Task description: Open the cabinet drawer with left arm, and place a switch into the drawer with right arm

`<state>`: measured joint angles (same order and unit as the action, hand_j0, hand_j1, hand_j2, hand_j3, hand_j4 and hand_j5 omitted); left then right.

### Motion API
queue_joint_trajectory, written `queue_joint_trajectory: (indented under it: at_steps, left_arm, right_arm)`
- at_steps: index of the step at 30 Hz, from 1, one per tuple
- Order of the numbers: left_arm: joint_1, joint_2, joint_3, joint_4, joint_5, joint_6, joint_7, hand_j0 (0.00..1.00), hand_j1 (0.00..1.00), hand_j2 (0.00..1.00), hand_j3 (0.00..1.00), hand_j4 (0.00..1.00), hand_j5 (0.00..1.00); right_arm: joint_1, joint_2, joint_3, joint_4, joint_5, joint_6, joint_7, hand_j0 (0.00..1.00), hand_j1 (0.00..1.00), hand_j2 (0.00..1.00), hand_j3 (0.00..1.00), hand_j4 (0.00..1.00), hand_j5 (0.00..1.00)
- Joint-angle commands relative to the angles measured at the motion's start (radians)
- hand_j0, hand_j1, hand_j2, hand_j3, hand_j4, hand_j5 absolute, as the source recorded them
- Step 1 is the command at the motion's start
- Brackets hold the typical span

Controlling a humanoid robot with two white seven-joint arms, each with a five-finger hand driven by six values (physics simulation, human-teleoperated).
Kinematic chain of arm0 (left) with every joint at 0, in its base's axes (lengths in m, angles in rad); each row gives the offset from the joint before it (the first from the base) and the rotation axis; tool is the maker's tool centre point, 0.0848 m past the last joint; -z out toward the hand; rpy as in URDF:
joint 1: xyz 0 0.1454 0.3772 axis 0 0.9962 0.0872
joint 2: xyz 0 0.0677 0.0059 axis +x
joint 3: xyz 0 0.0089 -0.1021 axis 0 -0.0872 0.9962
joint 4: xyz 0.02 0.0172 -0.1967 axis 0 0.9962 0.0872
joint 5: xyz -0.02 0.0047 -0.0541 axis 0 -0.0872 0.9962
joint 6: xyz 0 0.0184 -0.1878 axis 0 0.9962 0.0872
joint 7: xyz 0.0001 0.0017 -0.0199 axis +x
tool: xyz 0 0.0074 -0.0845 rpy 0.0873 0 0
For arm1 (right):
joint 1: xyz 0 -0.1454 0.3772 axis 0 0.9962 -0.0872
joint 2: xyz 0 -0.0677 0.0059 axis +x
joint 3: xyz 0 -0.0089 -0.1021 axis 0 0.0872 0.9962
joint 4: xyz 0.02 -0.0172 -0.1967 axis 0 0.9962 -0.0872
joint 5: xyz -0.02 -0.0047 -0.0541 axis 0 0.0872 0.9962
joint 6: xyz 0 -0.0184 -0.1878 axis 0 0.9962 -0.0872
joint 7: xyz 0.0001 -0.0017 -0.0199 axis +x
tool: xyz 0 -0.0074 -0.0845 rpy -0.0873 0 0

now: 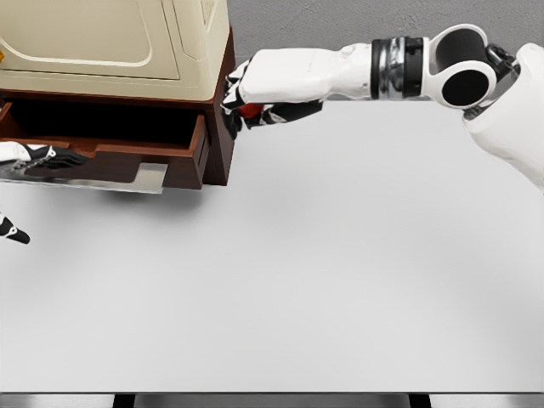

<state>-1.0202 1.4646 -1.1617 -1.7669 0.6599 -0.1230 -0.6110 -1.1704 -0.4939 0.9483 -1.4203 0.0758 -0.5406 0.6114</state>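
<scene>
Drawer (110, 140) stands pulled out from the brown base of the cabinet (127, 42), its dark inside open to view and a grey metal handle (140, 177) running along its front edge. Above it sits the cabinet's cream upper body with a panelled door.

At the far left edge, the left hand (38, 157) lies on the drawer front at the handle, its dark fingers stretched out straight, not gripping it. A further dark-tipped bit of that arm shows lower on the left edge.

From the right, the right arm stretches across above the white tabletop (323, 272), and the right hand (255, 106) is closed around a small red switch (249, 110), only a patch of which shows between the fingers. That hand and the switch are beside the cabinet's right side, just right of the drawer's corner, not over the drawer opening.
</scene>
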Motion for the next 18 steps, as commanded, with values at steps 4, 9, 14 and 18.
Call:
queue_joint_trajectory:
  at_steps: [4, 9, 14, 18]
  left_arm:
    - [0.002, 0.002, 0.014, 0.000, 0.009, -0.041, 0.000, 1.00, 1.00, 1.00, 1.00, 1.00, 1.00]
    - [0.002, -0.003, 0.028, 0.000, 0.010, -0.135, 0.000, 1.00, 1.00, 1.00, 1.00, 1.00, 1.00]
    - [0.002, -0.006, 0.028, 0.000, 0.033, -0.267, 0.000, 1.00, 1.00, 1.00, 1.00, 1.00, 1.00]
    - [0.002, -0.003, 0.028, 0.000, 0.041, -0.334, 0.000, 1.00, 1.00, 1.00, 1.00, 1.00, 1.00]
  right_arm:
    - [-0.003, 0.032, 0.006, 0.000, -0.007, 0.022, -0.001, 0.43, 0.43, 0.43, 0.43, 0.43, 0.43]
    - [-0.018, 0.066, 0.018, 0.001, -0.007, 0.045, -0.001, 0.43, 0.43, 0.43, 0.43, 0.43, 0.43]
    - [-0.029, 0.087, 0.020, 0.004, -0.007, 0.060, -0.001, 0.43, 0.43, 0.43, 0.43, 0.43, 0.43]
    - [-0.032, 0.100, 0.020, 0.011, -0.007, 0.067, -0.001, 0.43, 0.43, 0.43, 0.43, 0.43, 0.43]
